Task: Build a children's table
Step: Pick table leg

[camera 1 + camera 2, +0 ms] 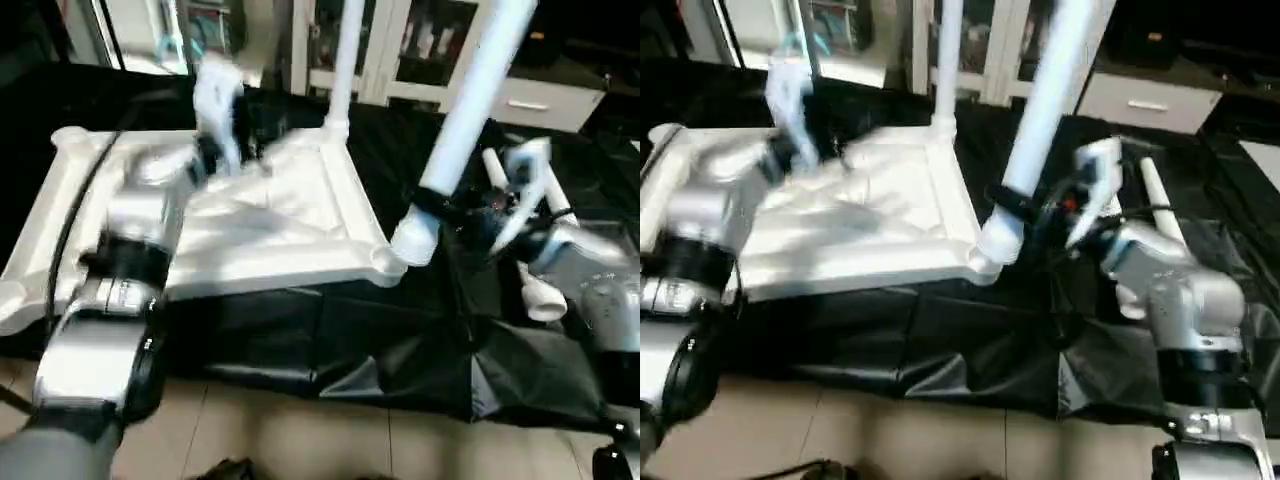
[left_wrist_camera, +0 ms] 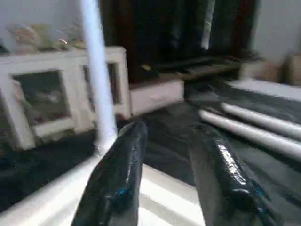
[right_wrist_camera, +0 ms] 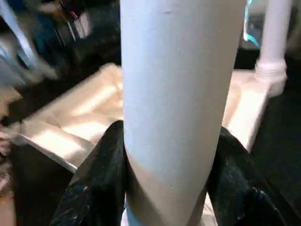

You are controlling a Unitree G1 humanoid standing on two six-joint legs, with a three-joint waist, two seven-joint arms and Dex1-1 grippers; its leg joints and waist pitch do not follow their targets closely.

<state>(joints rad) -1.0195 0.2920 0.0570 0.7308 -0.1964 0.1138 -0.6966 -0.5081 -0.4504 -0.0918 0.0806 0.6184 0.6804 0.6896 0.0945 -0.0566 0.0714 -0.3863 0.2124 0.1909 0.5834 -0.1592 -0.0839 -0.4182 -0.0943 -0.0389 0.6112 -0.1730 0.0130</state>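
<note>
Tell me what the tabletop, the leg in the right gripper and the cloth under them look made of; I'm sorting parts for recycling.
Tabletop: probably moulded plastic, white, with a raised rim. Leg in the right gripper: likely the same smooth white plastic, faint sheen. Cloth: thin black sheet, glossy creases; fabric or plastic film, unclear.

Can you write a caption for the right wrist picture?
Right gripper clamps a white table leg above the upturned tabletop.

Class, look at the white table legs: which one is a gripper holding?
The tilted leg at the tabletop's near right corner; the right gripper clamps it. Another leg stands upright in the far corner, ungripped; the rest lie on the black cloth.
</note>
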